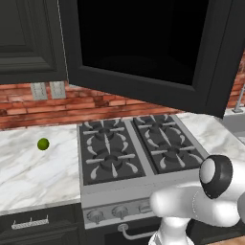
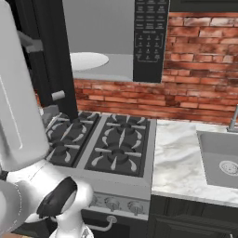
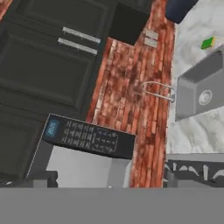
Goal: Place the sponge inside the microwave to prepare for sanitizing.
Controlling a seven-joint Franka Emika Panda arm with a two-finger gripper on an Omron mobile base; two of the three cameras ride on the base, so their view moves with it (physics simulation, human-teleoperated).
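Observation:
The microwave (image 2: 111, 28) hangs above the stove with its door (image 1: 143, 48) swung wide open. Inside I see light grey walls and a pale round plate (image 2: 88, 60), with the keypad strip (image 2: 149, 37) on the right. The hand view, rolled sideways, looks at the keypad (image 3: 87, 138) and the grey inside (image 3: 78, 168) from close by. The sponge (image 3: 208, 42), a small yellow-green block, lies on the marble counter beyond the sink, far from the hand. My gripper's jaws stand wide apart with nothing in them.
A stove (image 1: 129, 148) with several burners sits under the microwave. A small green ball (image 1: 43, 143) rests on the counter to its left. To its right are the sink (image 2: 221, 158) and faucet (image 3: 157, 89). A dark blue object (image 3: 179, 8) stands near the sponge. Dark cabinets (image 3: 48, 65) flank the microwave.

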